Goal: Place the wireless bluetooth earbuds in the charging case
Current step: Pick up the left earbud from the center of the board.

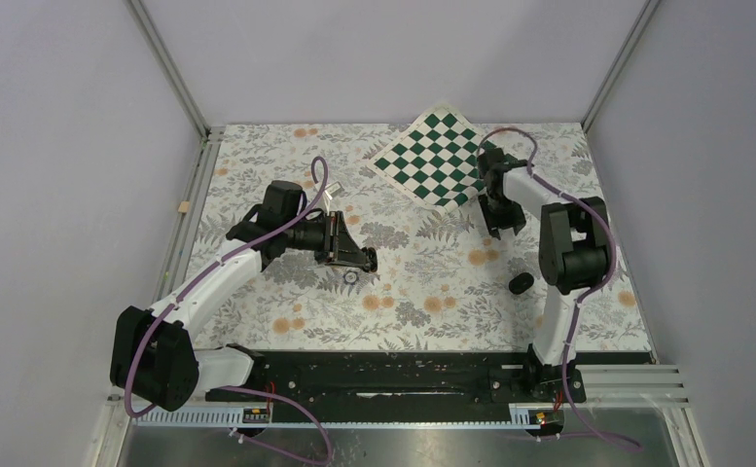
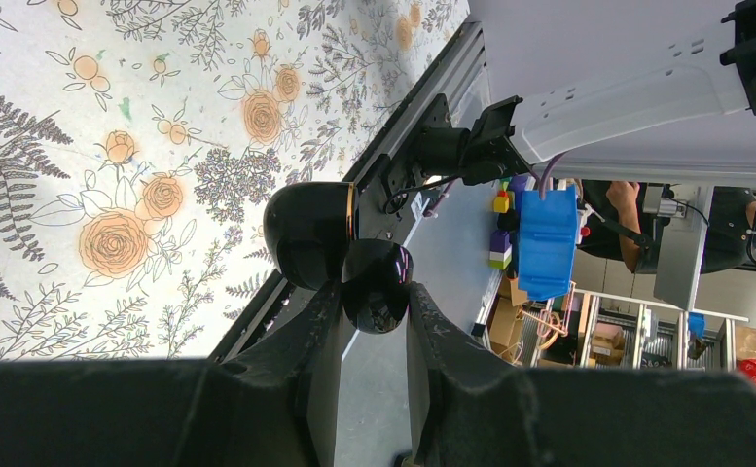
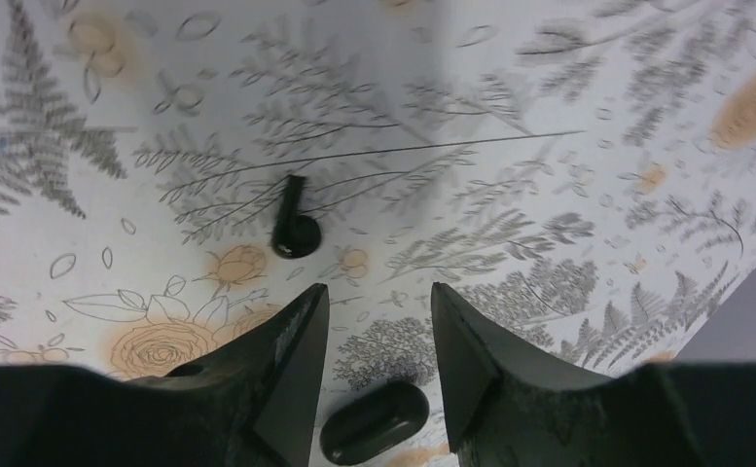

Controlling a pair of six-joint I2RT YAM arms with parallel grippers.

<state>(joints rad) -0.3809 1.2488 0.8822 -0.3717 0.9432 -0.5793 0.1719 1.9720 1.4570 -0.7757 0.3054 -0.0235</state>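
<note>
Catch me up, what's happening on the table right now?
The left gripper is shut on the case. The right gripper is open and empty, hovering over an earbud that lies on the floral table. Another black oval piece lies by its fingers. That earbud is not yet in the case.

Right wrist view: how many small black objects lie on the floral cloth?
2. A stemmed earbud lies ahead of the right gripper; an oval black piece lies at the bottom edge, between its fingers. Others may hide under them.
</note>
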